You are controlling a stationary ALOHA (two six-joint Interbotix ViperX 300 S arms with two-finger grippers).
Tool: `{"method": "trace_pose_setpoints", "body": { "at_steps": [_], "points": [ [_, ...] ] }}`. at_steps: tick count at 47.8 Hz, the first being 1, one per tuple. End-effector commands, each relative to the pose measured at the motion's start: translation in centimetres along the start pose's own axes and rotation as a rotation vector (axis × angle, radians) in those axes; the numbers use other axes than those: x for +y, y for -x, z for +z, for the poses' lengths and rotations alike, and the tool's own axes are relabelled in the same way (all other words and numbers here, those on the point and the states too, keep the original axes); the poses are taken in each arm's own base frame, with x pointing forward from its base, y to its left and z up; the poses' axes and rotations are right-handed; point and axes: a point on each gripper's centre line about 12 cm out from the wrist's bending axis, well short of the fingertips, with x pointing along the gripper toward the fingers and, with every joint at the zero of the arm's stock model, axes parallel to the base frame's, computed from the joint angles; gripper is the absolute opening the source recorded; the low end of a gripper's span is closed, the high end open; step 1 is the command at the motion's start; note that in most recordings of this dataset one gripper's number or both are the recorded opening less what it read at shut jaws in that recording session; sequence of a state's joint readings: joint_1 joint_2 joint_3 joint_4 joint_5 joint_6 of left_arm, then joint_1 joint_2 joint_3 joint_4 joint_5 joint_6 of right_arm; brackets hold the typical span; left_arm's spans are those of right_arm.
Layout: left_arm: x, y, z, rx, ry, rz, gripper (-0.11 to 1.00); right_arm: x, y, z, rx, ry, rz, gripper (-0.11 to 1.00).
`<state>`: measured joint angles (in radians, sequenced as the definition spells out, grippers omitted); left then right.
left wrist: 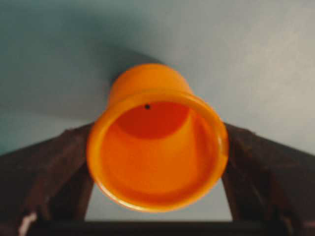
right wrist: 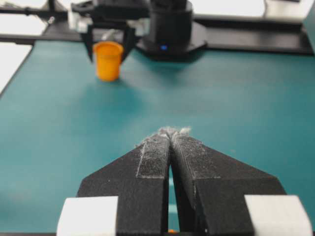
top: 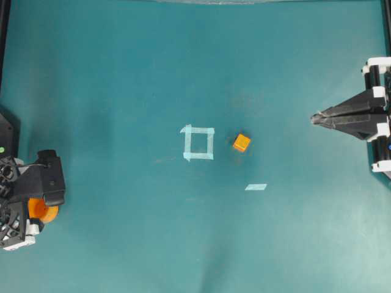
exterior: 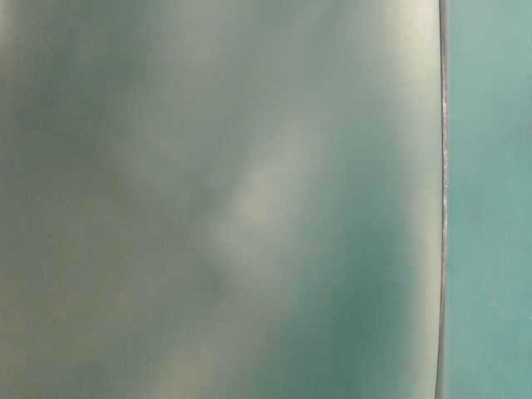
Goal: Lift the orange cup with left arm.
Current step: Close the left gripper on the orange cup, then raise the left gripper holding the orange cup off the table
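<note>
At the desk's (top: 122, 232) left edge, the left tool (left wrist: 156, 162) straddles the upright orange cup (left wrist: 156, 147) — fingers (left wrist: 44, 167) flanking, firm grip unclear. Next: squeeze, then lift straight. Right tool (right wrist: 170, 132) rests pressed together.

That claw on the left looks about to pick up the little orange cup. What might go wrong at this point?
Two things could go wrong.
1. The left gripper straddles the orange cup near its rim, and its fingers may not yet press the smooth, tapered wall. If so, the cup might slip out or tip during the lift.
2. The cup stands close to the table edge beside the arm's base, so a knock might send it off.
</note>
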<state>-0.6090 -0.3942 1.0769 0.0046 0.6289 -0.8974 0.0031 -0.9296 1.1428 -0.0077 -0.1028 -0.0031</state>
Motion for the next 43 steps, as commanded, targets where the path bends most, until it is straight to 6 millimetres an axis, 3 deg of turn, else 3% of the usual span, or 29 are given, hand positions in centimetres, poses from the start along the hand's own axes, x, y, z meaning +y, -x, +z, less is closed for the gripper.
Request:
{"method": "trace_pose_setpoints", "body": {
  "at_steps": [1,21,43],
  "points": [
    [-0.3,0.4,0.2,-0.015,-0.010,-0.018,0.71,0.0,-0.1,0.9,-0.021,-0.001,0.001,0.00],
    [0.5,1.4,-0.5,-0.015,-0.009,-0.016,0.70,0.0,-0.3,0.6,-0.008,-0.001,0.001,0.00],
    [0.2,4.7,0.0,0.005,-0.035,0.034,0.70,0.0,-0.3,0.6,-0.009,0.002,0.001,0.00]
  ]
}}
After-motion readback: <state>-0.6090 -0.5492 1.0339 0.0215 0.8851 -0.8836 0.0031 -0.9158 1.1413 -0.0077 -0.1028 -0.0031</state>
